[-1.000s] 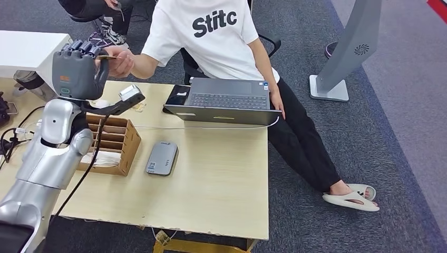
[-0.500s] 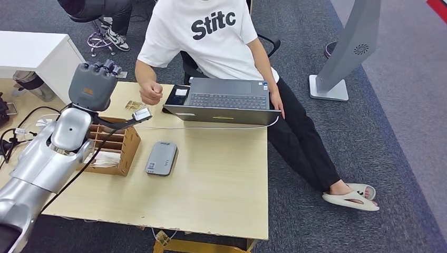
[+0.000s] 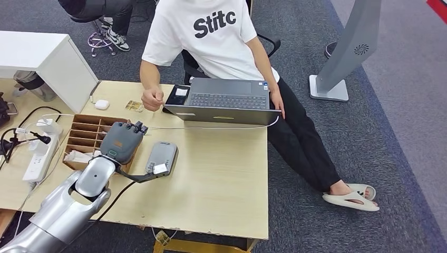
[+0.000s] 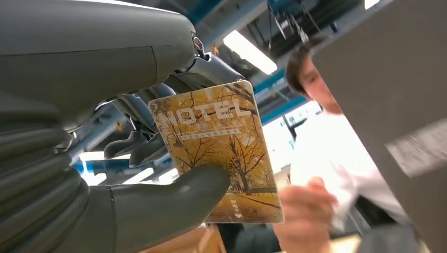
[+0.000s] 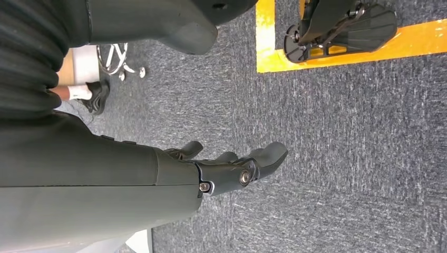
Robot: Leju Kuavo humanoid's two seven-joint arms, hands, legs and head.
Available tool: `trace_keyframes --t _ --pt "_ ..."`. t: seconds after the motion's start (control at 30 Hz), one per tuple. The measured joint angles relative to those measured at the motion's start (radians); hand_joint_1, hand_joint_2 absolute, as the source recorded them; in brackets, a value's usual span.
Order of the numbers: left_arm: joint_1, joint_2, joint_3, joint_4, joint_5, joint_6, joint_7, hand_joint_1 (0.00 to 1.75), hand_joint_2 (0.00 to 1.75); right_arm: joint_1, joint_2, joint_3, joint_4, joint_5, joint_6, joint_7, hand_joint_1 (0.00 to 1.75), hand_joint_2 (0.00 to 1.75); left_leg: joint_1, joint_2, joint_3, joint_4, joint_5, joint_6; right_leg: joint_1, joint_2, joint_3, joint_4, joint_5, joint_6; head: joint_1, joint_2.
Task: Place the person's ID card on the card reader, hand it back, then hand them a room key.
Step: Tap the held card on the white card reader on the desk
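Fingers (image 4: 132, 145) of the left hand (image 4: 105, 158) are clamped on a card (image 4: 219, 153) in the left wrist view — thumb pressed on its face, darker fingers behind it. It's a yellowish card with autumn trees and "MOTEL" printed across it, so that's the room key. Behind it, blurry, sits a person (image 4: 337, 158) in a white shirt with a fist on the counter.

Head view: the left hand (image 3: 122, 142) hangs low over the counter (image 3: 221, 179), right at the edge of the wooden organizer (image 3: 84, 134) and just beside the grey reader (image 3: 162, 157). You can't see the card from up here, the hand's back covers it. The person (image 3: 211, 42) sits at the far side by a laptop (image 3: 224, 100), one fist (image 3: 153, 98) resting on the counter near a small yellowish card (image 3: 134, 106). White earbud case (image 3: 101, 104) and a power strip (image 3: 39, 155) off to the left.

Right wrist view: the right hand (image 5: 211, 168) hangs over grey carpet (image 5: 342, 147) — fingers loosely spread, holding nothing.
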Motion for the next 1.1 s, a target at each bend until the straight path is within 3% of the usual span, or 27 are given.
trace_keyframes --t 0.33,0.77,1.1 --pt "0.04 -0.064 0.0 0.028 0.053 -0.001 -0.021 1.75 1.75 0.001 0.001 0.0 0.0 0.01 0.0 0.006 0.0 1.75 0.0 -0.001 0.0 0.0 0.0 0.0 0.0 0.0 0.0 0.0 0.0 0.0 0.0 0.0" --pt "0.036 -0.133 0.023 0.206 0.079 0.064 -0.024 1.75 1.75 0.0 0.001 0.0 0.0 0.037 0.004 0.015 0.0 1.75 0.0 0.0 0.0 0.0 0.0 0.0 0.0 0.0 0.0 0.0 0.0 0.0 0.0 0.0" --pt "0.026 -0.16 0.054 0.321 0.091 0.107 -0.028 1.75 1.75 -0.003 0.001 0.0 0.0 0.049 0.008 0.019 0.0 1.75 0.0 -0.001 0.0 0.0 0.0 0.0 0.0 -0.001 0.0 0.0 0.0 0.0 0.0 0.0"
